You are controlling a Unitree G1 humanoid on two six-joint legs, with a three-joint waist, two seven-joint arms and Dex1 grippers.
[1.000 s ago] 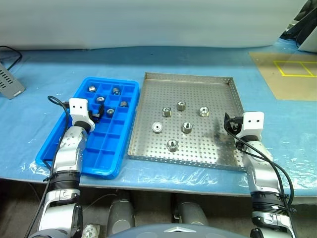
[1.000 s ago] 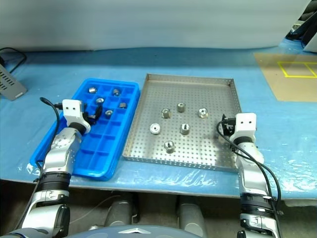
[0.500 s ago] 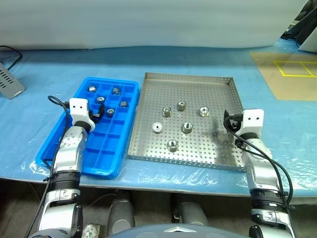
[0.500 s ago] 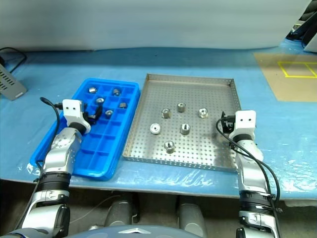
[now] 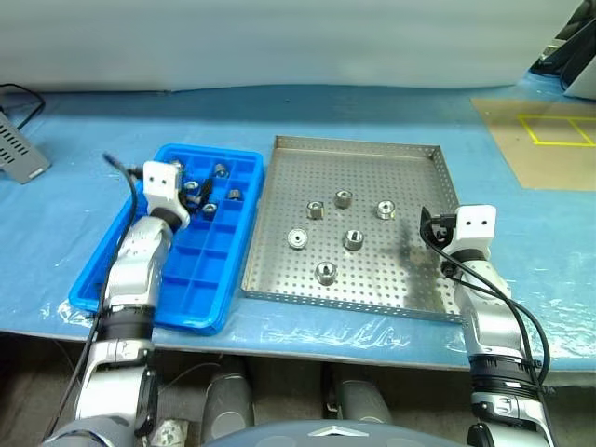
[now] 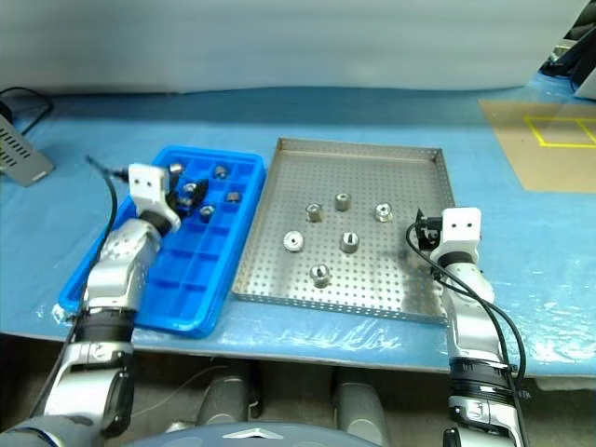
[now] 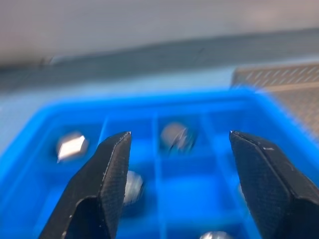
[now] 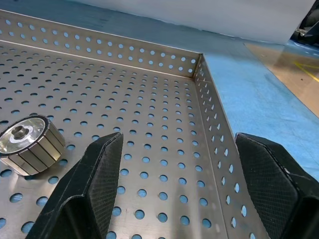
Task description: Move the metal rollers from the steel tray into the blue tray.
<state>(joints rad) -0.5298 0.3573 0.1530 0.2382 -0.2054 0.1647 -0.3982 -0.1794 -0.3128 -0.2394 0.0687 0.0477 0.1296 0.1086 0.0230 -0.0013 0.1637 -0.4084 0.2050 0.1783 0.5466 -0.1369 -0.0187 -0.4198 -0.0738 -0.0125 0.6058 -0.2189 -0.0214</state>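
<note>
Head stereo pair looks forward and down over both trays, sharing nearly the whole scene (slightly offset sideways). Left wrist camera faces close along its fingers into the blue tray (image 7: 199, 194); right wrist camera sits low over the steel tray (image 8: 149, 99).

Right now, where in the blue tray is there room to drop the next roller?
The blue tray's near rows, toward the robot, are empty. The far rows hold rollers, and the open left gripper hovers there, so it's crowded.
</note>
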